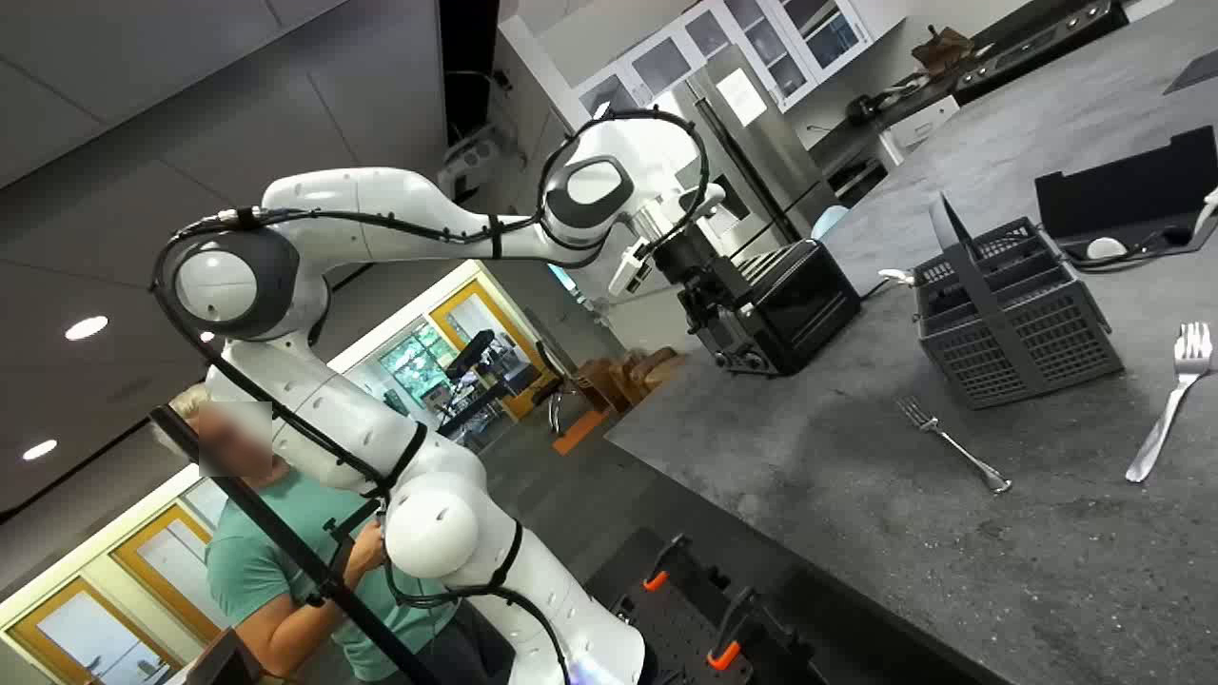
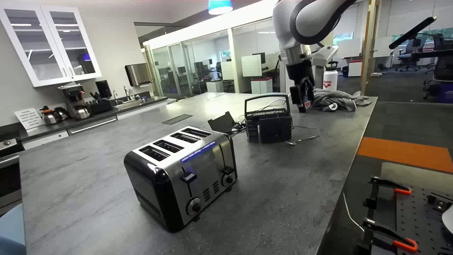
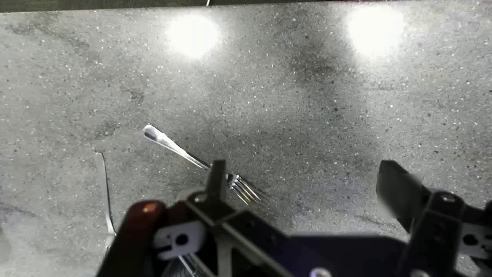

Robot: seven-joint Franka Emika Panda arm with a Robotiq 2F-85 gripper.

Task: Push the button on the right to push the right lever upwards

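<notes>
A silver and black four-slot toaster (image 2: 203, 170) stands on the counter in an exterior view and also shows in an exterior view (image 1: 804, 300). Its front has a right lever (image 2: 227, 170) low in its slot and a left lever (image 2: 189, 177) near the top of its slot. A right dial (image 2: 228, 180) sits below the right lever; a column of small dark buttons (image 2: 216, 186) is beside it. My gripper (image 2: 305, 101) is above the counter, apart from the toaster, and overlaps it in an exterior view (image 1: 699, 309). In the wrist view my gripper (image 3: 303, 165) is open and empty; the toaster is out of view.
A grey cutlery basket (image 1: 1023, 314) with a handle stands on the counter (image 1: 761, 457). A fork (image 3: 246, 188) lies below my gripper, and another utensil (image 3: 105, 192) beside it. A grey cloth (image 2: 336, 101) and white bottle (image 2: 330, 79) are behind the gripper. A person (image 1: 295, 571) stands behind the arm.
</notes>
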